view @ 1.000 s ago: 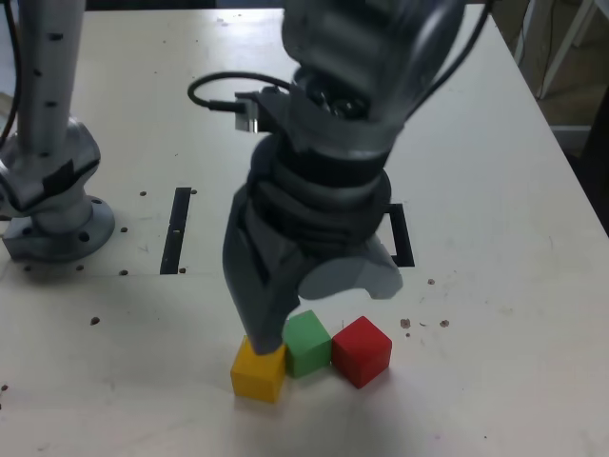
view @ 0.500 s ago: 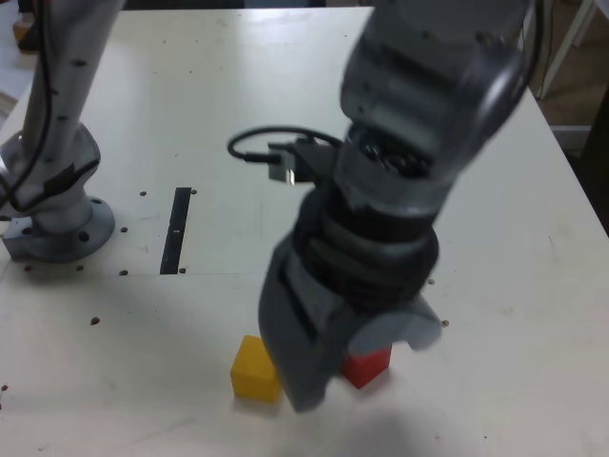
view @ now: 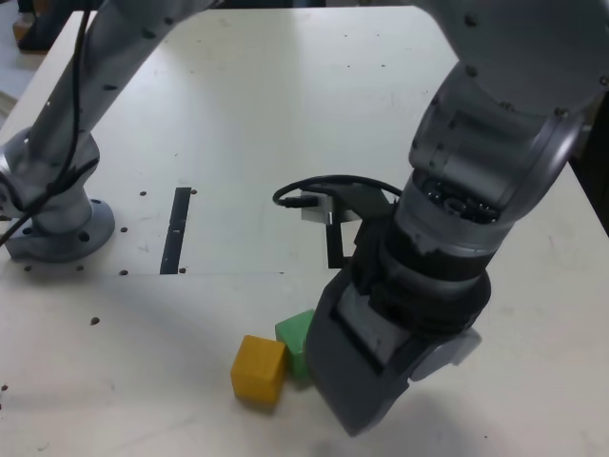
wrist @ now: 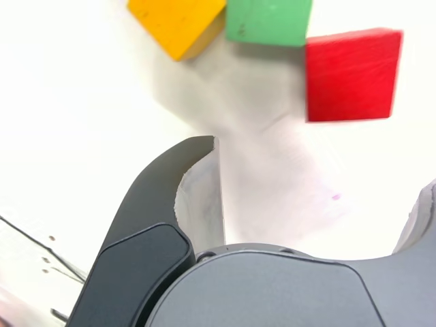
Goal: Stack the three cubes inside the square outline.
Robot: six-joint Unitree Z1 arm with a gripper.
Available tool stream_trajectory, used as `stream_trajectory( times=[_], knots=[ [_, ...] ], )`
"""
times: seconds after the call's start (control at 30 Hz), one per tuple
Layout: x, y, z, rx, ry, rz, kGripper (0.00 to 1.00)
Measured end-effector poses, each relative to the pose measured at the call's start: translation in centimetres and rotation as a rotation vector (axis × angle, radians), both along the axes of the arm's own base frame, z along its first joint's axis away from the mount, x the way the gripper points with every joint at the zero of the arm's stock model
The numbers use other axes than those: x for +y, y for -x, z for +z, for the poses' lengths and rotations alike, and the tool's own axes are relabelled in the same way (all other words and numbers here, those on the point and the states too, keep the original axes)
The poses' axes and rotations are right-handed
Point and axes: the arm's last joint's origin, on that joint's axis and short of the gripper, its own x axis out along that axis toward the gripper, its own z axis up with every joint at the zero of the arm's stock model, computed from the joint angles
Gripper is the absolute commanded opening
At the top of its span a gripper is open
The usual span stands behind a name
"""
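Jaws stand wide above bench (view: 114, 381). Exterior view: yellow cube (view: 258, 369) at green cube's (view: 296, 341) eight o'clock. Wrist view: red cube (wrist: 353, 76) just beside green.

The Z1 arm (view: 490, 119) reaches from its base (view: 59, 205) at the exterior view's left across to the view's right, its forearm slanting down over the near part of the desk. The gripper (wrist: 323, 177) is tilted downward, jaws spread wide with nothing between them.

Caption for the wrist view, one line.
Open gripper with nothing in its jaws; yellow, green and red cubes beyond it.
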Motion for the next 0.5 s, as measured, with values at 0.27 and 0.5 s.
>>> stream_trajectory(
  times=[0.27,0.5],
  knots=[
    [2.2,-0.6,-1.1,0.039,-0.038,0.041,1.0],
    [3.6,0.8,-0.9,-0.01,-0.011,0.017,1.0]
  ],
)
